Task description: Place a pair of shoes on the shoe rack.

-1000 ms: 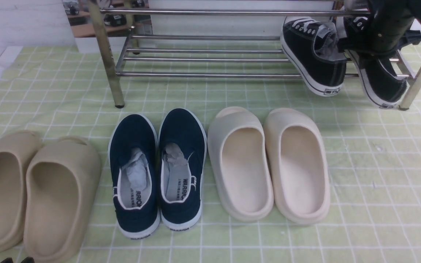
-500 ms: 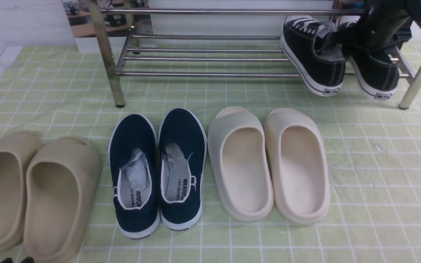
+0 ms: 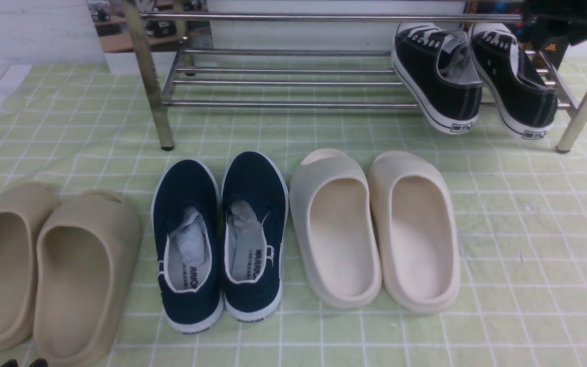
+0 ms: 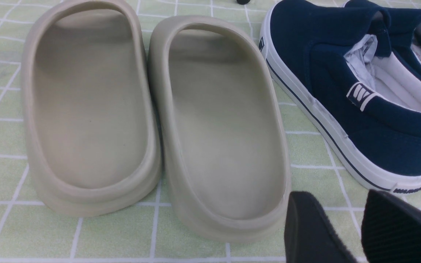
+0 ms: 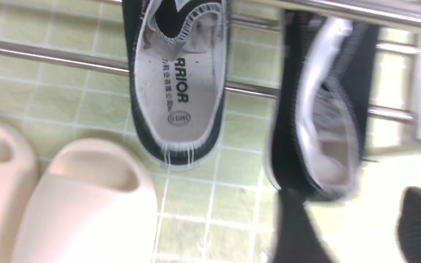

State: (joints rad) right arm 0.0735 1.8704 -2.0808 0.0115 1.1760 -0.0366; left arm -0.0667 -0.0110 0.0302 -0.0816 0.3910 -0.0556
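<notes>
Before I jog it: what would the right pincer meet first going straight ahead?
Probably the heel of the black sneaker nearest the open right pincer, resting on the shoe rack; the blurred wrist view leaves depth unclear.

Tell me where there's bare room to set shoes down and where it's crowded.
The shoe rack has bare lower tubes from its left leg to the black sneakers at the right end. The checked cloth right of the cream slides is free. Crowded: tan slides, navy slip-ons and cream slides side by side.
</notes>
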